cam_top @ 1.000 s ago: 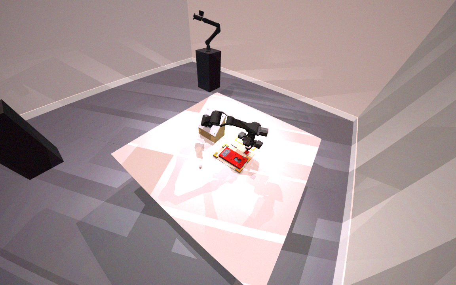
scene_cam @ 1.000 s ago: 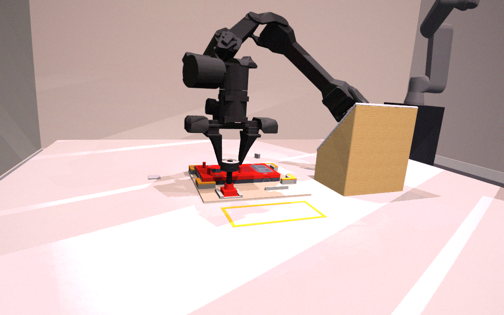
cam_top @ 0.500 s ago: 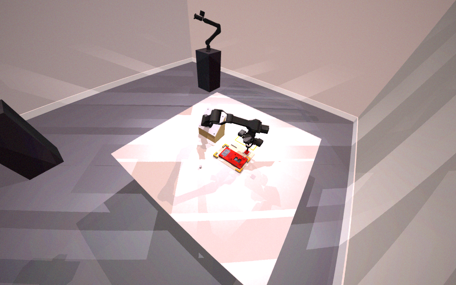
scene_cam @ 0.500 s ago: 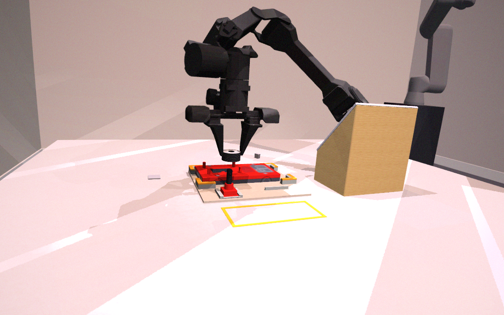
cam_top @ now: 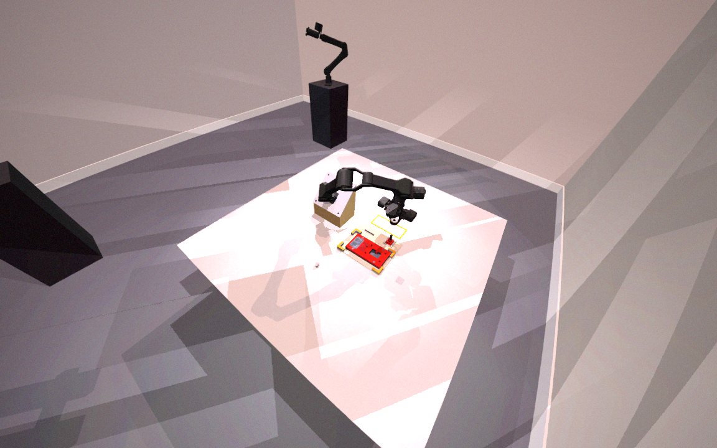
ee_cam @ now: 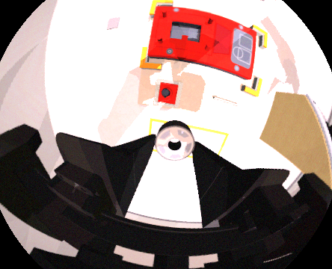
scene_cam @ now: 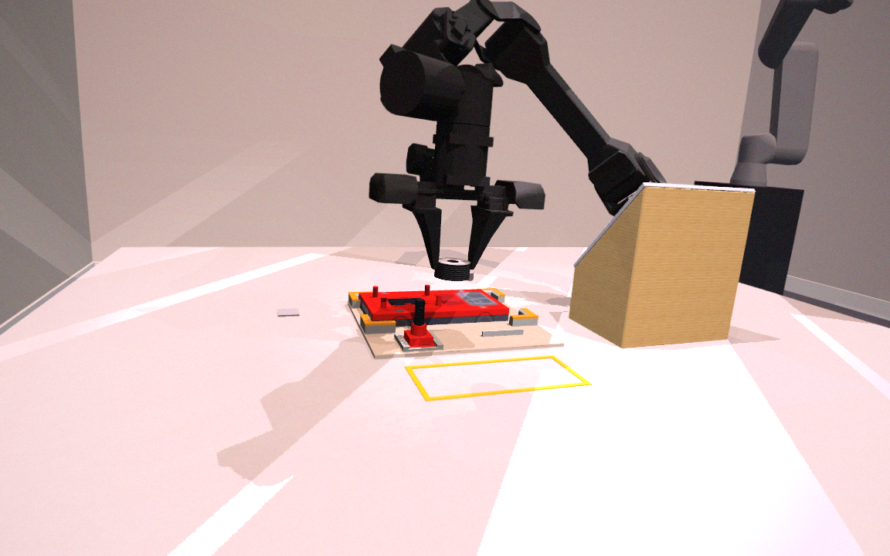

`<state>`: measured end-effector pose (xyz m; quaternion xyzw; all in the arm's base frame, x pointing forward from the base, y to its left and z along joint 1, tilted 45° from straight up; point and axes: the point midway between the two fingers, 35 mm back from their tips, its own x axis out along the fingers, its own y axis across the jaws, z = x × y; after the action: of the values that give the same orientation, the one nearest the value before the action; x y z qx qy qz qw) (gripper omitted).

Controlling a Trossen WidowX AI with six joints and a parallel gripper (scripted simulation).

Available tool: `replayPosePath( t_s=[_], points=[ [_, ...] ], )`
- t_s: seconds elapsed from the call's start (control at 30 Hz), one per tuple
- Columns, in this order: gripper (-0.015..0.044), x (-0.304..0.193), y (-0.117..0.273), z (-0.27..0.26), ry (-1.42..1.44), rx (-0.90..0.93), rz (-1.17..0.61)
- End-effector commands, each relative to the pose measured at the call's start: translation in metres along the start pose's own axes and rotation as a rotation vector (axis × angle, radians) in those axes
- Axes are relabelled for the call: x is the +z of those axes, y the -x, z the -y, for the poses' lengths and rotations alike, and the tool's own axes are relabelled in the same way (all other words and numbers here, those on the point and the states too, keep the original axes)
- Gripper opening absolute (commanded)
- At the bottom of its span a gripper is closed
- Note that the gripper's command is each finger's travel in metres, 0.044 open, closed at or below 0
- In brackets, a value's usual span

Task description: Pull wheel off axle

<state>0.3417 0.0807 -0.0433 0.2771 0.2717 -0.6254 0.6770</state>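
Observation:
My gripper [cam_top: 394, 218] [scene_cam: 453, 265] [ee_cam: 174, 142] is shut on the black-rimmed wheel [cam_top: 394, 221] [scene_cam: 453, 272] [ee_cam: 165, 145]. The wheel is level, its pale hub face up, and raised off the table. The upright black axle [cam_top: 390, 238] [scene_cam: 419, 311] [ee_cam: 165, 92] stands bare on its red base [scene_cam: 419, 337] [ee_cam: 173, 98], apart from the wheel. The marked area, a yellow outline [cam_top: 385, 230] [scene_cam: 508, 391] [ee_cam: 211, 131], lies beside the axle's board. In the wrist view the wheel overlaps the outline and hides part of it. The exact height is hard to tell.
A red chassis [cam_top: 361, 249] [scene_cam: 406, 302] [ee_cam: 220, 37] sits between yellow-topped corner brackets on the tan board [scene_cam: 538, 340] [ee_cam: 192, 91]. A wooden box [cam_top: 330, 214] [scene_cam: 690, 269] [ee_cam: 297, 131] stands at the arm's base. A small flat plate [scene_cam: 287, 312] [ee_cam: 113, 23] lies beyond the board.

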Motion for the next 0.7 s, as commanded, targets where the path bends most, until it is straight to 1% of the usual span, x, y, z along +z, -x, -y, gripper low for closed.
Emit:
replayPosePath(
  t_s=[0.0,0.27,0.37,0.57,0.67],
  points=[
    [0.0000,-0.020,-0.001,0.015,0.002,-0.012,-0.001],
    [0.0000,-0.053,0.001,0.041,-0.002,-0.013,0.001],
    [0.0000,-0.054,0.000,0.041,-0.002,-0.013,0.001],
    [0.0000,-0.054,-0.017,0.041,-0.002,-0.013,0.002],
    [0.0000,-0.054,-0.019,0.042,-0.002,-0.013,0.002]
  ],
)
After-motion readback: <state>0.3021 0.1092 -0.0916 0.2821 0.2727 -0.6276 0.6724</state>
